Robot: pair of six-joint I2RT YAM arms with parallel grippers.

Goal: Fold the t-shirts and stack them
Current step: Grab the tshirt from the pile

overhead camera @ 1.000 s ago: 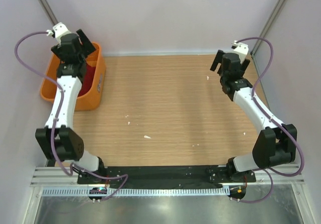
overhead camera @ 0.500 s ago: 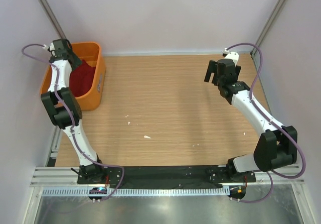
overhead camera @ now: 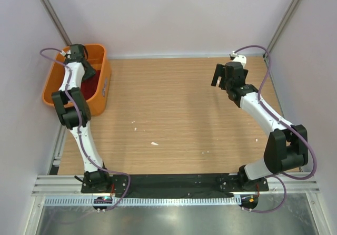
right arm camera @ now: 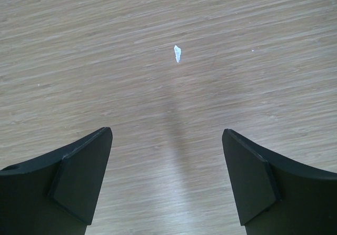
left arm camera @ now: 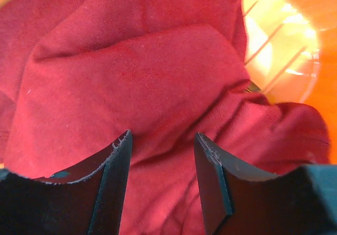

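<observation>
A dark crimson t-shirt (left arm camera: 147, 71) lies crumpled in the orange tub (overhead camera: 103, 90) at the table's far left; a strip of it shows in the top view (overhead camera: 93, 85). My left gripper (left arm camera: 162, 140) is down inside the tub (overhead camera: 84, 66). Its jaws are open and its fingertips rest right at the crimson cloth, with a fold between them. My right gripper (overhead camera: 218, 78) is open and empty above the bare wood at the far right (right arm camera: 167, 135). The magenta-pink t-shirt is not in view.
The tub's ribbed orange wall (left arm camera: 284, 45) is close on the right of the left gripper. Small white scraps lie on the wooden table (overhead camera: 154, 143), (overhead camera: 135, 124), one ahead of the right gripper (right arm camera: 177, 53). Walls enclose the table on three sides.
My left arm has reached forward and its gripper has dropped into the tub onto the crimson shirt. My right gripper has shifted a little left and down.
</observation>
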